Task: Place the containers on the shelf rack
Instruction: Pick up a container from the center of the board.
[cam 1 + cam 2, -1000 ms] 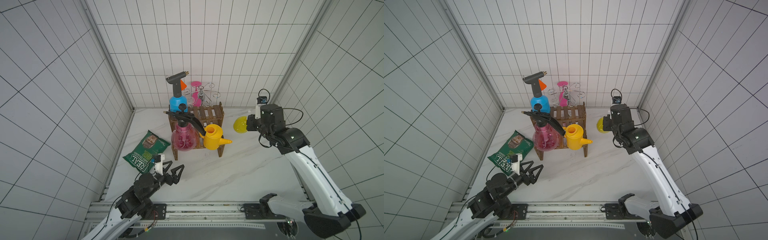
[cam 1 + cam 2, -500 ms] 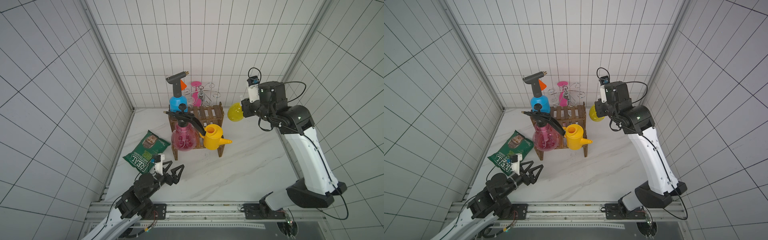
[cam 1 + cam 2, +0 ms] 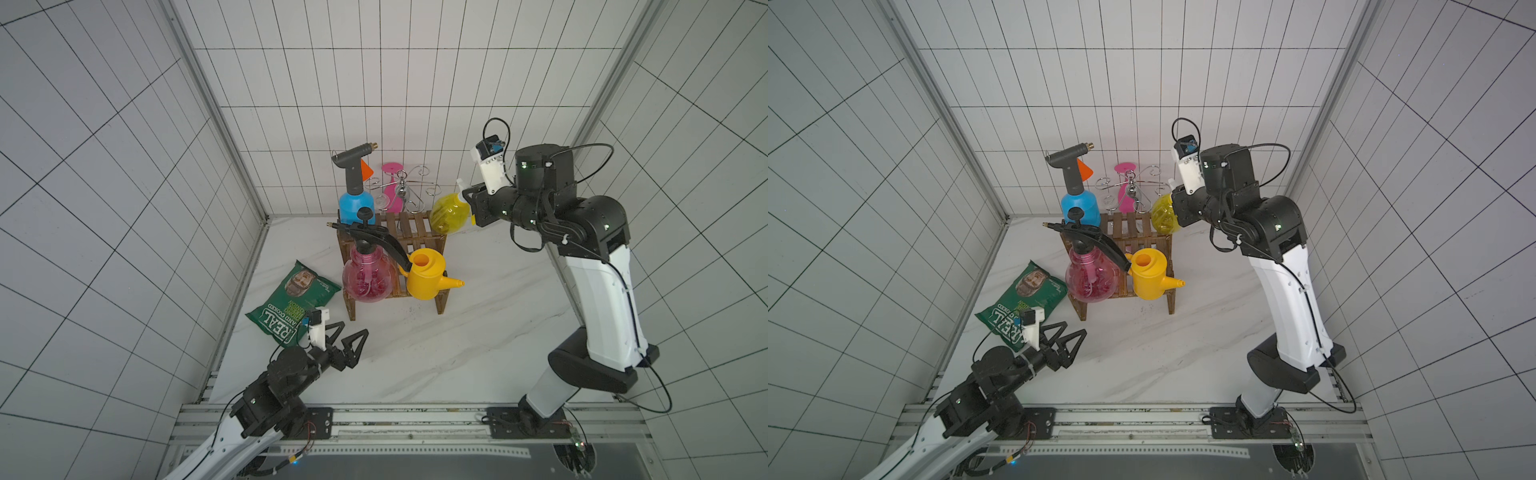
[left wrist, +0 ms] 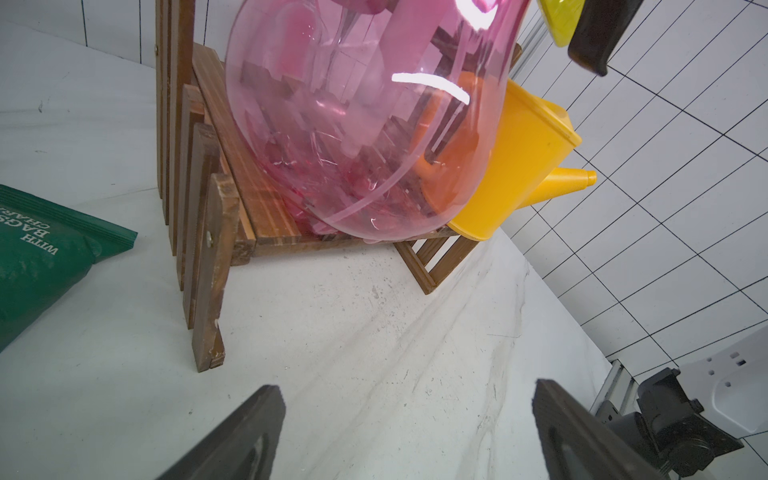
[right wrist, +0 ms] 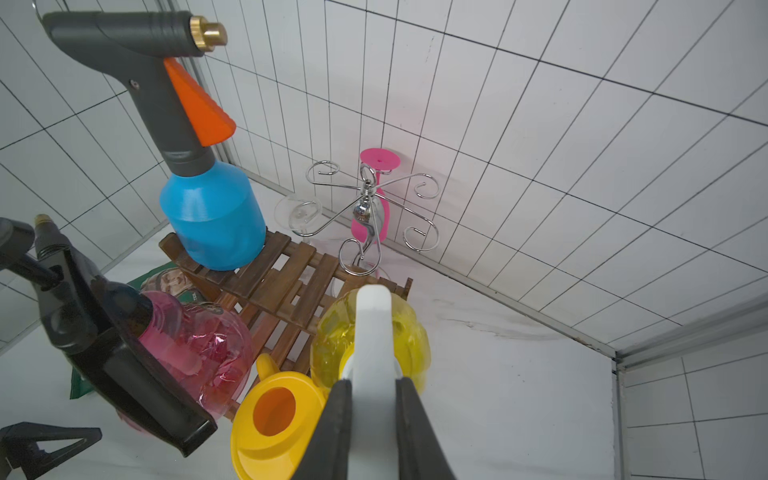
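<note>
Yellow translucent plastic makes up the trigger bottle (image 5: 326, 349), and no liquid line shows through it, so I judge it light, a little springy in the wall and slick on its rounded belly. The stiff white spray head is the sound place to take it, and that is where the right end effector (image 5: 372, 386) has it: both fingers are pressed against the flanks of the head, with the bulbous body hanging just beyond the fingertips. Gripped so high, the body can swing or twist about the neck, so a slow, level carry suits it.

In both top views the bottle (image 3: 449, 214) hangs in the air just ahead of the right end effector (image 3: 471, 203), seen against the bare end of the upper tier of the shelf rack (image 3: 415, 226). Its base is clear of the slats. Further out along that tier stands the blue sprayer (image 3: 355, 205). On the lower tier, below and beyond the fingertips, are the pink sprayer (image 3: 368, 280) and the yellow watering can (image 3: 426, 278), touching each other. The slats have gaps, so a narrow base wants setting flat across two of them.

The left end effector (image 3: 352, 329) is spread wide and empty, low over the tabletop (image 3: 478, 332), with the rack's front leg ahead of it.
</note>
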Robot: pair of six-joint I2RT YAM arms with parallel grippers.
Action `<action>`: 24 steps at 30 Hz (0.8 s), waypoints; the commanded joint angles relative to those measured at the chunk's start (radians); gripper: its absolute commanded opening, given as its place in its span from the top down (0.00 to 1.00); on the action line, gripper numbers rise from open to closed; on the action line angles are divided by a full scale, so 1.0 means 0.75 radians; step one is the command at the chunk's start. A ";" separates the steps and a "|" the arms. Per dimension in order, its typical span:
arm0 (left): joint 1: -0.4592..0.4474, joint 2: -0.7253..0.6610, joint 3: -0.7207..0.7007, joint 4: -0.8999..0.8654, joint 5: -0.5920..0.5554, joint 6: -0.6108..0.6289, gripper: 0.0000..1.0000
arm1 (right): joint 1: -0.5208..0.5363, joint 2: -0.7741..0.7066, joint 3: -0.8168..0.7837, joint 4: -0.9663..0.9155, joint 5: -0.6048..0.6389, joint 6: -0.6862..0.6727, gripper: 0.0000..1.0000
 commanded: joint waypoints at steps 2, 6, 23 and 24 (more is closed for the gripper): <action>-0.007 -0.020 0.000 -0.007 -0.013 0.014 0.05 | 0.016 0.066 0.043 -0.043 -0.058 -0.024 1.00; -0.008 -0.020 0.001 -0.005 -0.012 0.014 0.05 | 0.016 0.096 0.069 -0.040 -0.026 -0.038 1.00; -0.014 -0.021 -0.051 0.233 0.230 0.037 0.05 | 0.028 -0.442 -0.402 0.073 -0.037 0.012 1.00; -0.017 -0.013 -0.061 0.275 0.264 0.038 0.05 | 0.027 -0.502 -0.485 0.090 -0.028 0.017 1.00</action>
